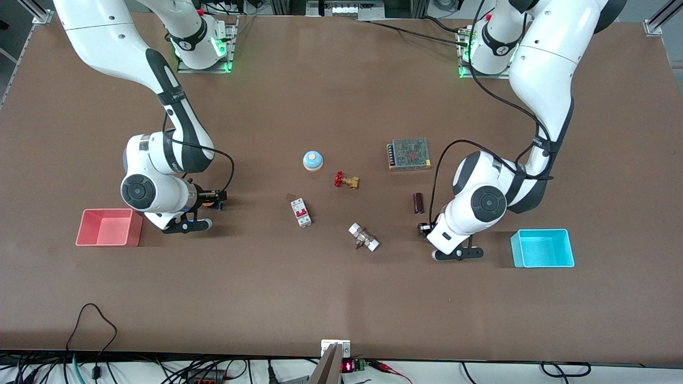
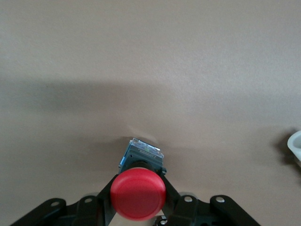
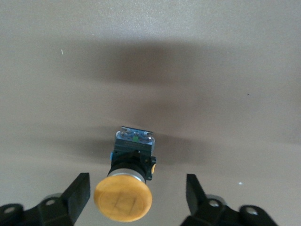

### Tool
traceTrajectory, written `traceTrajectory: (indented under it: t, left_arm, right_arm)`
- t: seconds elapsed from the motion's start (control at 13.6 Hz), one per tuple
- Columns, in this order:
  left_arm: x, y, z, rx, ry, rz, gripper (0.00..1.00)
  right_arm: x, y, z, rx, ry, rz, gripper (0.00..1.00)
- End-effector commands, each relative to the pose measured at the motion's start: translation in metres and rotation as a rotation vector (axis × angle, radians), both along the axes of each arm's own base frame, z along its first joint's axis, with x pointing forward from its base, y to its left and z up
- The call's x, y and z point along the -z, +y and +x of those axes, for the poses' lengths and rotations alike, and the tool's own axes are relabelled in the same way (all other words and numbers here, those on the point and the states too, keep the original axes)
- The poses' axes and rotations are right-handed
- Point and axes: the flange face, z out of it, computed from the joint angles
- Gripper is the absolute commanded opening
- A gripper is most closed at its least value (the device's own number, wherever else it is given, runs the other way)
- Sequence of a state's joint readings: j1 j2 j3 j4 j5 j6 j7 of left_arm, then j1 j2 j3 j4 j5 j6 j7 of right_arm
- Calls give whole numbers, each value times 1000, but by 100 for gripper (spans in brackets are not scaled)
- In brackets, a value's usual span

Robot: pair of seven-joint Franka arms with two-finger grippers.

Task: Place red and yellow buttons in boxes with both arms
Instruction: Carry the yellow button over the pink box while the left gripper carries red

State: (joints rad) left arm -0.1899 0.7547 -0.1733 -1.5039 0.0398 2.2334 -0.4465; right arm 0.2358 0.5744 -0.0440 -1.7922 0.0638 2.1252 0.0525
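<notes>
Red button (image 2: 138,193) pinched at the neck between the closed fingers (image 2: 175,203) of the left tool (image 2: 138,207), close above the tabletop (image 1: 341,298) beside the cyan box (image 1: 542,248), probably for carrying there. Yellow button (image 3: 123,199) lying between the spread fingers (image 3: 76,194) of the right tool (image 3: 136,195), not gripped, next to the pink-red box (image 1: 108,227); jaws likely straddling it ready to close. Between the two arms, untouched: blue dome (image 1: 312,160), brass valve (image 1: 346,180), breaker (image 1: 301,212).
</notes>
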Motion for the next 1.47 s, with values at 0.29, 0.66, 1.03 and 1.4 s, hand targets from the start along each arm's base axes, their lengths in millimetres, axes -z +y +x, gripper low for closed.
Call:
traceTrajectory:
  t: [0.29, 0.66, 1.03, 1.4]
  left_arm:
    - [-67, 67, 19, 47, -28, 19, 23]
    - [-92, 146, 25, 141, -1, 25, 23]
    - [-99, 242, 28, 273, -7, 14, 23]
    - [-88, 290, 29, 323, -13, 8, 23]
  right_arm:
    - [2, 4, 2, 15, 0, 10, 44]
    - [-26, 3, 22, 10, -54, 22, 31]
    - [-151, -98, 72, 103, -76, -15, 30]
    - [-163, -199, 69, 18, -17, -121, 30]
